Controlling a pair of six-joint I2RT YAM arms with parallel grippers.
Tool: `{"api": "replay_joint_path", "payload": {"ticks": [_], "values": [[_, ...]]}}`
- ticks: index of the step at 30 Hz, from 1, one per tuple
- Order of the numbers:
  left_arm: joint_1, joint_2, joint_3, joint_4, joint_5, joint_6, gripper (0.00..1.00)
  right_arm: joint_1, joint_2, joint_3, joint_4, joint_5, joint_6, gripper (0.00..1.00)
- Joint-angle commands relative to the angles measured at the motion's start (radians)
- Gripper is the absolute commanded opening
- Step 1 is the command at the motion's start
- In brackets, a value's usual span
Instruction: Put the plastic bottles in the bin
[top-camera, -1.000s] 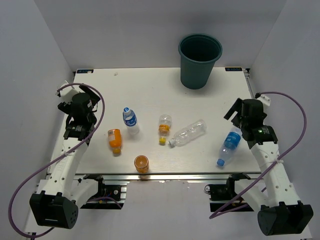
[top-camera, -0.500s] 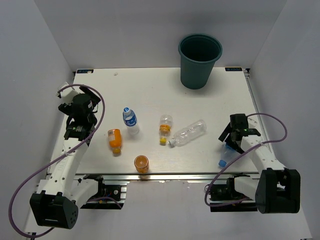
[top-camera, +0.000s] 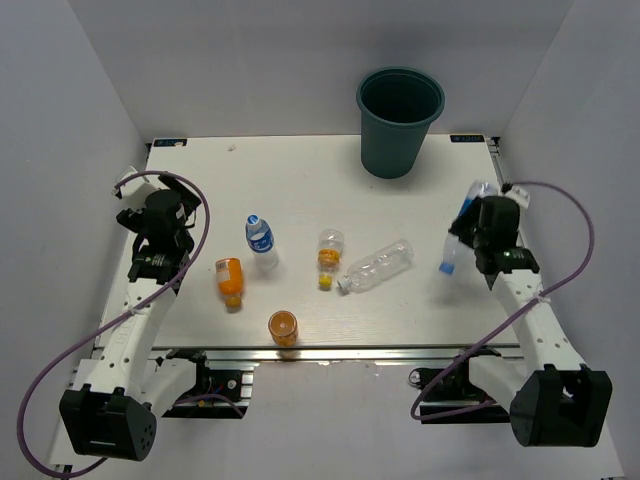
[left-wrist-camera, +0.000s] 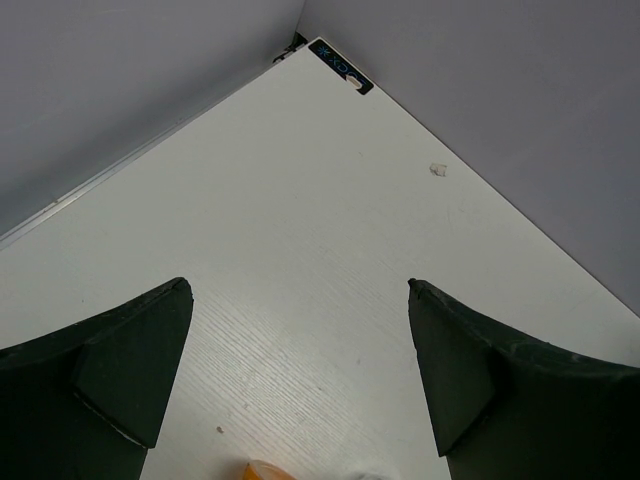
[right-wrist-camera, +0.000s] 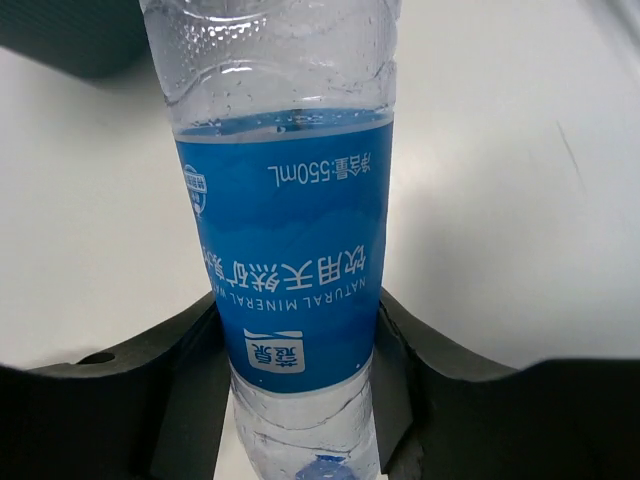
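The right gripper (right-wrist-camera: 296, 385) is clenching a blue-label bottle (right-wrist-camera: 288, 250) around its middle. Its fingers (right-wrist-camera: 190, 380) are pressing both sides, and the cap end is pointing down. It is holding the bottle tilted, off the table (top-camera: 300, 190), over the right side, nearer than the bin (top-camera: 396, 150) and apart from it. A plain clear bottle (top-camera: 378, 267) is lying toward mid-table. The left gripper (left-wrist-camera: 300, 375) is gaping wide, grasping nothing, and facing the far-left corner.
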Motion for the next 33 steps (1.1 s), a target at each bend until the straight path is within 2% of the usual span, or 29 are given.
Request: {"api": "replay_joint_path", "payload": {"ticks": [1,5,6,8,9,10,12,13,15,17,18,20,21,22,23,24,26,30,31,32,33], "values": [[-0.002,-0.012,0.003,-0.003,-0.02,-0.007,0.98,-0.004,-0.005,0.186,0.317,-0.136,-0.118,0.37],[-0.002,-0.008,0.012,-0.028,-0.074,-0.035,0.98,0.01,0.16,0.448,0.509,-0.288,-0.216,0.37],[-0.002,-0.011,0.009,-0.025,-0.088,-0.038,0.98,0.017,0.255,0.576,0.535,-0.31,-0.239,0.37],[-0.002,-0.015,0.0,-0.008,-0.088,-0.038,0.98,0.043,0.358,0.695,0.63,-0.333,-0.311,0.38],[-0.002,-0.018,-0.001,-0.003,-0.085,-0.035,0.98,0.056,0.463,0.747,0.673,-0.33,-0.375,0.4],[-0.002,-0.02,-0.001,0.0,-0.085,-0.036,0.98,0.06,0.516,0.855,0.745,-0.359,-0.417,0.4],[-0.001,-0.017,0.005,0.001,-0.089,-0.036,0.98,0.077,0.69,0.988,0.764,-0.316,-0.513,0.4],[-0.001,-0.017,0.006,-0.003,-0.102,-0.038,0.98,0.077,0.746,1.128,0.763,-0.33,-0.523,0.4],[-0.001,-0.011,0.012,-0.008,-0.111,-0.046,0.98,0.08,0.907,1.249,0.763,-0.353,-0.498,0.41],[-0.001,-0.008,0.019,-0.014,-0.117,-0.047,0.98,0.085,0.996,1.396,0.761,-0.431,-0.492,0.48],[-0.001,0.0,0.029,-0.015,-0.116,-0.046,0.98,0.097,1.065,1.436,0.755,-0.411,-0.507,0.54],[-0.001,0.006,0.04,-0.022,-0.094,-0.038,0.98,0.108,1.119,1.535,0.749,-0.368,-0.524,0.59],[-0.001,0.009,0.046,-0.023,-0.088,-0.038,0.98,0.108,1.154,1.56,0.749,-0.35,-0.524,0.63],[-0.001,0.012,0.052,-0.025,-0.085,-0.039,0.98,0.108,1.165,1.579,0.746,-0.324,-0.558,0.77],[-0.001,0.012,0.054,-0.028,-0.086,-0.047,0.98,0.108,1.168,1.59,0.741,-0.319,-0.567,0.85],[-0.001,0.012,0.055,-0.031,-0.089,-0.053,0.98,0.109,1.156,1.588,0.714,-0.328,-0.569,0.89],[-0.001,0.018,0.069,-0.052,-0.096,-0.062,0.98,0.108,1.124,1.558,0.691,-0.363,-0.589,0.89],[-0.001,0.023,0.094,-0.1,-0.096,-0.101,0.98,0.108,0.96,1.412,0.57,-0.545,-0.714,0.89],[-0.001,0.021,0.095,-0.117,-0.096,-0.113,0.98,0.109,0.931,1.391,0.457,-0.686,-0.76,0.89],[-0.001,0.014,0.097,-0.124,-0.097,-0.125,0.98,0.109,0.896,1.365,0.388,-0.768,-0.874,0.89],[-0.001,0.009,0.094,-0.129,-0.094,-0.144,0.98,0.111,0.83,1.311,0.308,-0.937,-0.947,0.89]]}}
